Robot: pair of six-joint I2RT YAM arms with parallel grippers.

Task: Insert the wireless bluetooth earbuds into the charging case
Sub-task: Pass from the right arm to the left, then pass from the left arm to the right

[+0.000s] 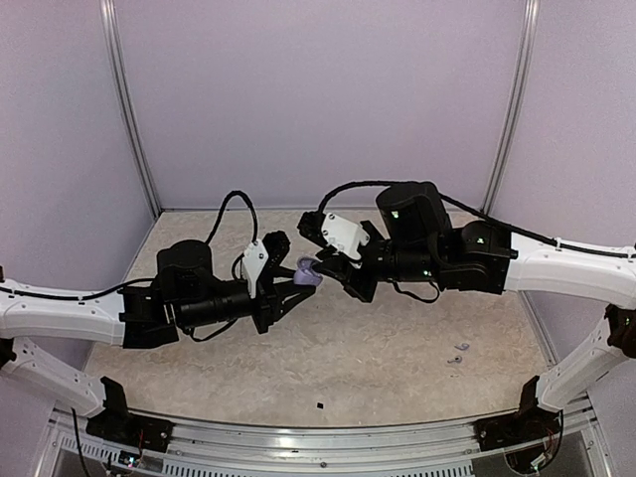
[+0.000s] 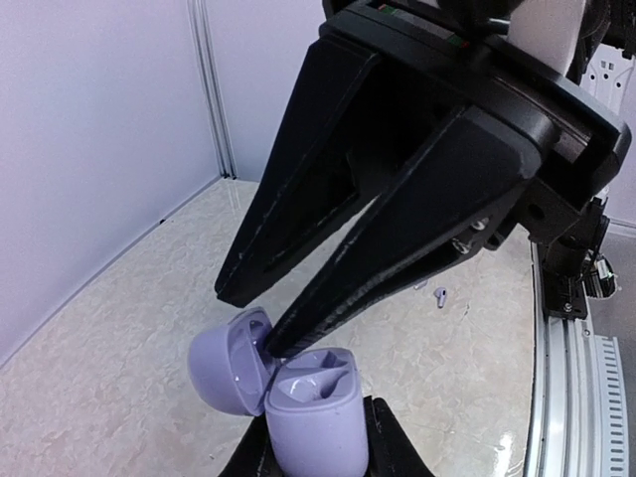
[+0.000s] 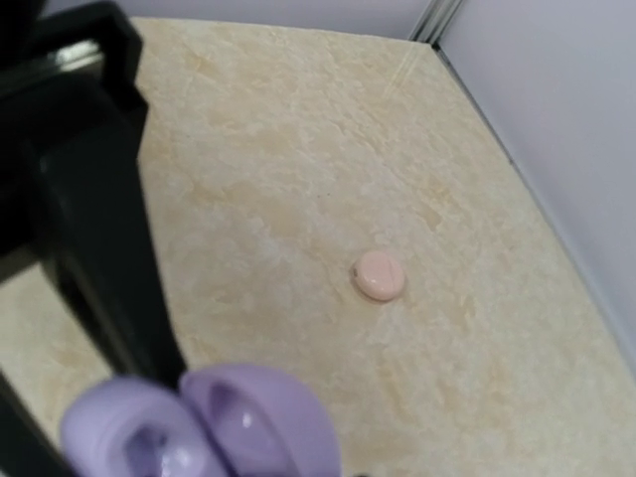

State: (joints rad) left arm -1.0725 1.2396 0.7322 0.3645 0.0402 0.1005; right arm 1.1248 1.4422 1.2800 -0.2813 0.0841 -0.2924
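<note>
The left hand [image 1: 297,281] pinches the lilac case [image 2: 310,409] above the desk [image 1: 378,373], with the lid [image 2: 223,364] swung open. The right hand [image 2: 250,320] pokes a fingertip in at the hinge; its fingers are slightly spread. Two earbuds [image 1: 461,347] lie on the desk, well to the right of the case.
</note>
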